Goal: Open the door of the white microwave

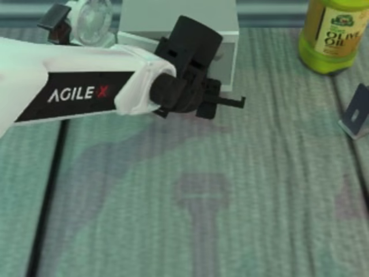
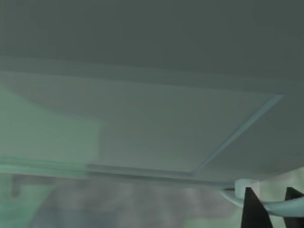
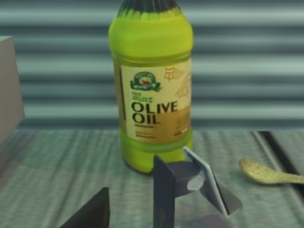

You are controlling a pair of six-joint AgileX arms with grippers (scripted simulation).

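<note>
So the left arm [image 1: 69,86] fills the upper left of the top view, white with the AgileX logo, reaching across to the white microwave [image 1: 179,26] at the back of the table [image 1: 190,202]. The left gripper [image 1: 222,101] sits right at the front of the microwave, its dark wrist covering most of that face, so from above you can't really read the door or whether the fingers are spread or closed.

The left wrist view is where the door [image 2: 142,123] actually shows: a big greyish panel with a pale frame line, very close up, filling nearly the whole picture. Two dark fingertips [image 2: 254,211] poke in at one corner with a gap between them, the door handle in that gap.

Right gripper [image 1: 354,112] is parked off to the right, well apart from the microwave, just in front of the olive oil bottle [image 3: 152,90]. Its wrist view shows the bottle label clearly, plus a yellowish spoon [image 3: 268,172] the top view misses. A round white fan [image 1: 92,20] stands behind the left arm.
</note>
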